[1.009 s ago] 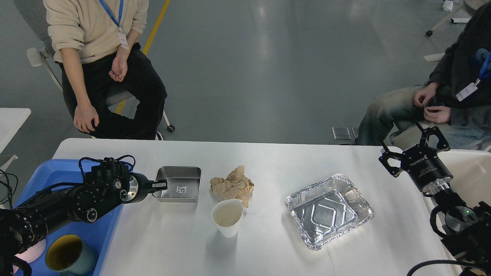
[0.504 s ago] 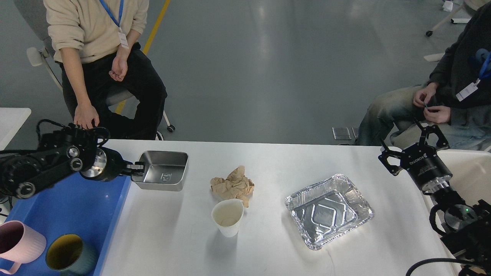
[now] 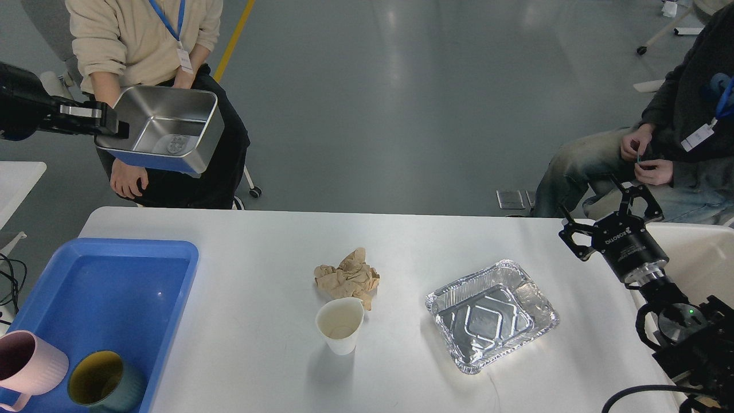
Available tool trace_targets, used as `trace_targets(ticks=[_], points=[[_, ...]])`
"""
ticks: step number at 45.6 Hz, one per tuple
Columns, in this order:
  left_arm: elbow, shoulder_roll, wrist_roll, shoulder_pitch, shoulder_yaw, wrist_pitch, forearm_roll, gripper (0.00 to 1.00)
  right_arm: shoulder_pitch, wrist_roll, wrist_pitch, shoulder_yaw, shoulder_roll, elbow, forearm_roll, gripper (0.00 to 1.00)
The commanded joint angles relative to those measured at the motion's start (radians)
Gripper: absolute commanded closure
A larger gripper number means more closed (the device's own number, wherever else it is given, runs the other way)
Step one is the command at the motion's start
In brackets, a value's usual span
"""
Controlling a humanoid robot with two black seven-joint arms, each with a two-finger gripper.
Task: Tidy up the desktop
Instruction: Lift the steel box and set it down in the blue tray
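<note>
The white desktop fills the lower view. On it lie a crumpled brown paper, a white paper cup and a foil tray. High at the upper left, my left gripper is shut on the rim of a steel box, which hangs tilted in the air well above the desktop's far-left corner. My right gripper stands open over the desktop's right edge, holding nothing.
A blue plastic tray at the left front holds a pink mug and a dark green mug. Two seated people are beyond the far edge, one at the left, one at the right.
My left gripper has lifted the steel box off the desktop, up and to the left, high into the air. The right gripper has shifted slightly.
</note>
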Motion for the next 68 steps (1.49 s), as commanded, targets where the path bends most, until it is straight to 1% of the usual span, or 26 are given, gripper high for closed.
trace_targets(ticks=[1,5,9,11,16,19,21,24,30,34,37,42,49,55,60,68], points=[[0.033,0.035,-0.01,0.036,0.009,0.0,0.004,0.97,0.002,0.0,0.0,0.0,0.0,0.0,-0.002,0.0],[0.117,0.044,-0.05,0.142,0.003,0.0,0.01,0.97,0.0,0.002,0.0,0.0,0.0,0.0,-0.002,0.0],[0.27,0.033,-0.1,0.222,0.01,0.0,0.021,0.96,-0.002,0.0,0.0,0.0,0.0,0.002,-0.002,0.0],[0.362,0.019,-0.145,0.268,0.016,0.029,0.04,0.96,-0.002,0.0,0.0,0.0,0.0,0.002,-0.002,0.0],[0.554,-0.054,-0.298,0.391,0.027,0.143,0.141,0.96,-0.003,0.0,0.0,0.0,0.0,0.005,-0.002,0.0],[0.651,-0.115,-0.367,0.429,0.029,0.213,0.208,0.96,-0.003,0.0,0.0,0.0,0.0,0.005,-0.002,0.0],[0.712,-0.16,-0.393,0.45,0.033,0.243,0.229,0.96,-0.003,0.002,0.0,0.0,0.0,0.005,-0.002,0.0],[0.813,-0.218,-0.415,0.473,0.056,0.277,0.231,0.96,-0.003,0.002,0.0,0.0,0.0,0.005,-0.002,0.0],[0.985,-0.347,-0.475,0.477,0.133,0.365,0.225,0.96,-0.003,0.002,0.0,0.001,0.0,0.005,-0.02,0.0],[1.063,-0.415,-0.492,0.478,0.194,0.414,0.206,0.96,-0.005,0.002,0.0,0.001,0.0,0.005,-0.028,0.0],[1.091,-0.448,-0.489,0.48,0.22,0.432,0.165,0.96,-0.008,0.002,0.0,0.0,0.0,0.005,-0.028,0.0],[1.097,-0.471,-0.478,0.524,0.276,0.455,0.108,0.95,-0.014,0.002,0.0,0.001,0.0,0.005,-0.028,0.0],[1.114,-0.514,-0.475,0.536,0.317,0.51,0.1,0.93,-0.015,0.002,0.0,0.001,-0.002,0.005,-0.028,0.0],[1.137,-0.54,-0.473,0.555,0.331,0.516,0.091,0.93,-0.015,0.002,0.0,0.001,-0.002,0.005,-0.028,0.0],[1.159,-0.557,-0.473,0.567,0.331,0.544,0.08,0.92,-0.017,0.002,0.0,0.001,-0.002,0.005,-0.028,0.0],[1.166,-0.559,-0.476,0.592,0.331,0.559,0.079,0.9,-0.017,0.002,0.002,0.001,-0.002,0.005,-0.028,0.0]])
